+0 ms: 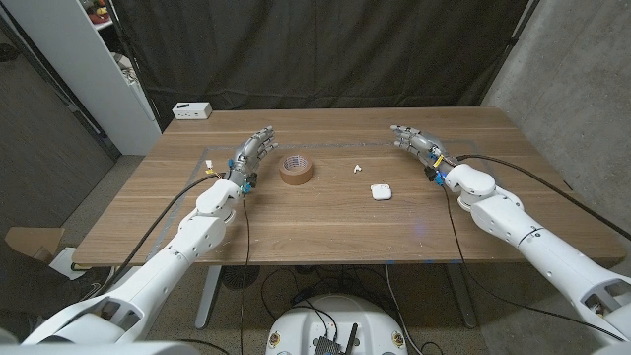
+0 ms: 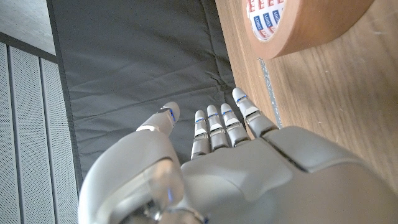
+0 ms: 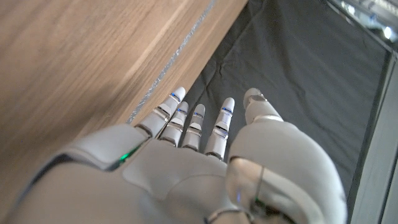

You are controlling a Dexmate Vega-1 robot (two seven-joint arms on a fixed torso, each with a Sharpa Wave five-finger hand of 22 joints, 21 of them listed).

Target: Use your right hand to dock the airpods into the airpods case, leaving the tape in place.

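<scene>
Airpods work starts from my right hand [image 1: 418, 144], open and holding nothing; my left hand [image 1: 252, 154] is open too. One earbud [image 1: 351, 168] lies apart from the airpods case [image 1: 380, 191]; it's tiny, so I risk flicking it toward the tape roll [image 1: 297, 169].
</scene>
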